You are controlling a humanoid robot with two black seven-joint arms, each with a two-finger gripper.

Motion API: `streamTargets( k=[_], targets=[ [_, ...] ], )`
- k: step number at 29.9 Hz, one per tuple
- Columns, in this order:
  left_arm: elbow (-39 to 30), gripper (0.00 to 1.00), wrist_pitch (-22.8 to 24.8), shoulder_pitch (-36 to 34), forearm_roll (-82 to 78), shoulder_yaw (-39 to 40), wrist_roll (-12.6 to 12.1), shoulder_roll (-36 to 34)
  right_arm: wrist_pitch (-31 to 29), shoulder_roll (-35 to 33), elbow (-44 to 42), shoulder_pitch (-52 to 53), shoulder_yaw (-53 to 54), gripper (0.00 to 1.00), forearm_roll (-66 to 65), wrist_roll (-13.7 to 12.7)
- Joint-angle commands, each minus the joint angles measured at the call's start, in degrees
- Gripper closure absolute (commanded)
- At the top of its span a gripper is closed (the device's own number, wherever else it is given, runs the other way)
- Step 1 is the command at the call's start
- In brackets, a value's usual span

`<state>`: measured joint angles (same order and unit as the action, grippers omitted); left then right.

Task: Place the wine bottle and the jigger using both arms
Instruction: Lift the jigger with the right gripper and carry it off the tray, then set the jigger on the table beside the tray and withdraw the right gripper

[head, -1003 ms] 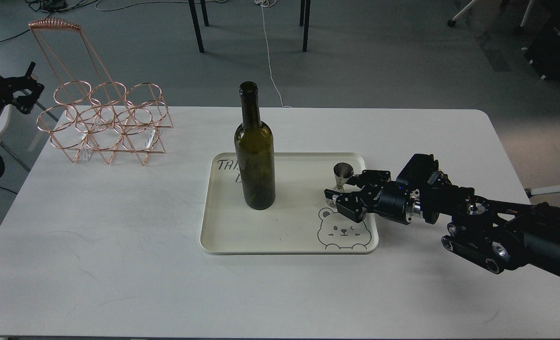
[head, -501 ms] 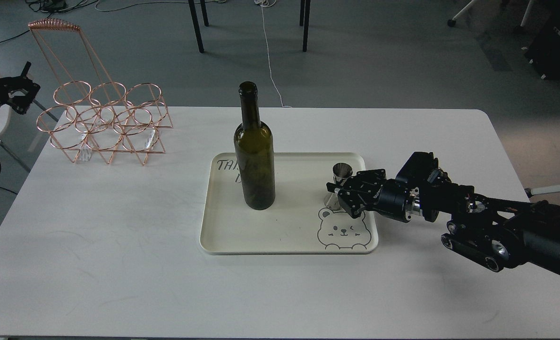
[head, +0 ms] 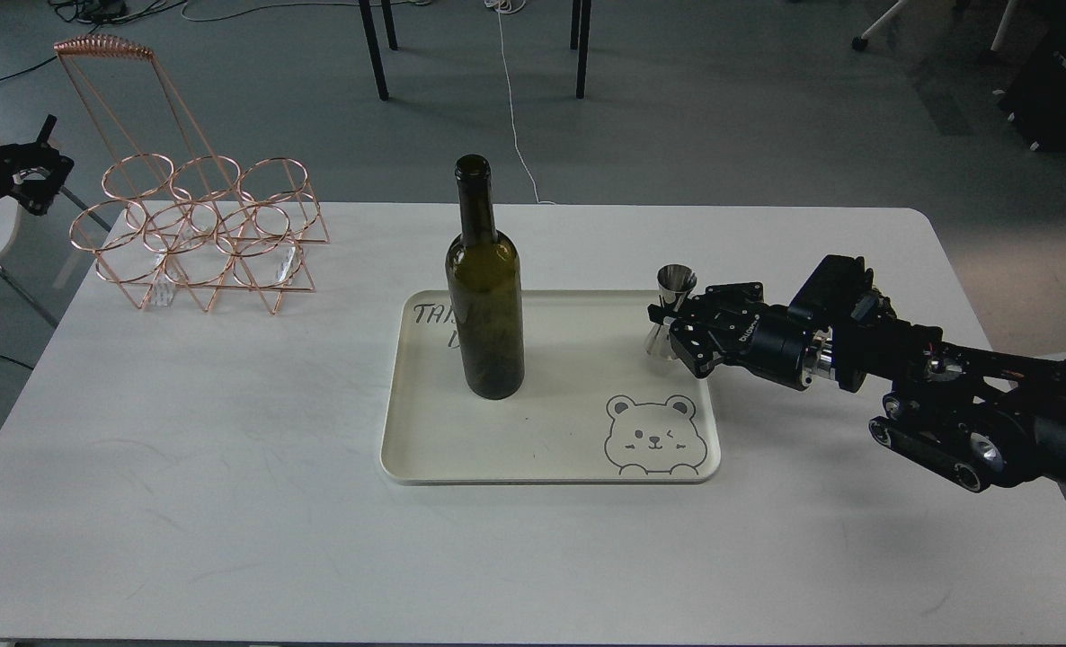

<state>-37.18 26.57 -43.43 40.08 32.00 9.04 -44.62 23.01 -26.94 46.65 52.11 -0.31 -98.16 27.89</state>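
Note:
The dark green wine bottle (head: 485,296) stands upright on the left part of the cream tray (head: 533,449). My right gripper (head: 672,322) is shut on the waist of the steel jigger (head: 674,286) and holds it upright, lifted above the tray's right rim. The right arm comes in from the right. My left gripper (head: 34,175) is far off at the left edge of the view, beyond the table's left side, away from the bottle. Its fingers cannot be told apart.
A copper wire rack (head: 196,229) with several rings and a tall handle stands at the table's back left. The tray has a bear drawing (head: 654,436) at its front right. The white table (head: 227,503) extends to the front and right.
My right gripper closed on the jigger, then lifted it up and to the right, off the tray floor. The bottle has not moved. The left gripper shifted slightly.

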Motion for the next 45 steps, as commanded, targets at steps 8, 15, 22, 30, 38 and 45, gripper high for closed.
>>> streamTargets(
  k=[8, 15, 22, 30, 38, 45],
  targets=[
    [-0.35, 0.02, -0.29, 0.01, -0.27, 0.00, 0.01, -1.26, 4.99, -12.08, -0.68, -6.75, 3.47, 0.96, 6.04, -1.43],
    [-1.40, 0.02, -0.56, -0.08, -0.27, -0.09, 0.01, -1.26, 4.99, -14.11, -1.90, -12.64, 3.47, 0.95, 10.36, -1.34],
    [-1.40, 0.02, -0.56, -0.08, -0.27, -0.09, 0.01, -1.17, 4.99, -13.49, -3.67, -13.97, 3.47, 0.87, 11.94, -1.25],
    [-1.40, 0.02, -0.47, -0.08, -0.27, -0.09, 0.01, -1.35, 4.99, -12.88, -3.58, -15.02, 3.47, 0.78, 12.38, -1.25],
    [-1.40, 0.02, -0.56, -0.08, -0.27, -0.09, 0.01, -1.35, 4.99, -11.29, -3.58, -15.46, 3.56, 0.58, 12.38, -1.08],
    [-1.40, 0.02, -0.65, -0.08, -0.27, -0.09, 0.01, -1.52, 4.99, -12.34, -2.96, -16.52, 3.38, 0.41, 12.47, -0.73]
  ],
)
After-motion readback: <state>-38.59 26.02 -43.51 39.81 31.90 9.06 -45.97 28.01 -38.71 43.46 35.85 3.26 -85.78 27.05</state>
